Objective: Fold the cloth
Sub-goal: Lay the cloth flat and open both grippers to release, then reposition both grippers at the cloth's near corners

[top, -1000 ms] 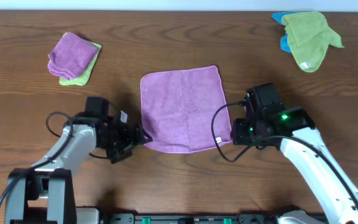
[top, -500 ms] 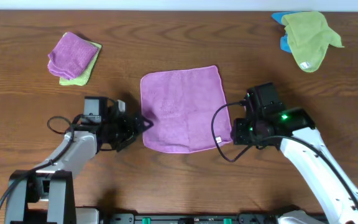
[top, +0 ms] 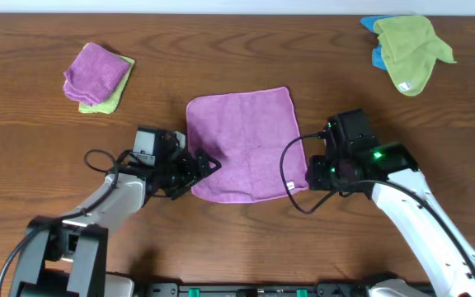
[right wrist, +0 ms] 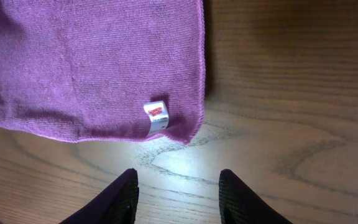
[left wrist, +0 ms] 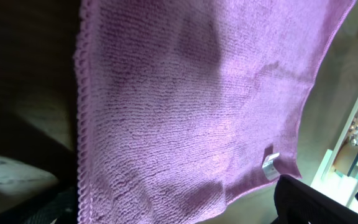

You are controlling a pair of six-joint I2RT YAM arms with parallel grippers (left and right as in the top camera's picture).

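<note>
The purple cloth [top: 242, 144] lies flat on the bench [top: 246, 239] between both arms. Our left fingers [top: 204, 165] stand wide open at its near left corner, we think to pinch it for the fold. Our right fingers [right wrist: 118, 198] are open and empty, just before the corner with the white tag [right wrist: 157, 116]. We see no container.
</note>
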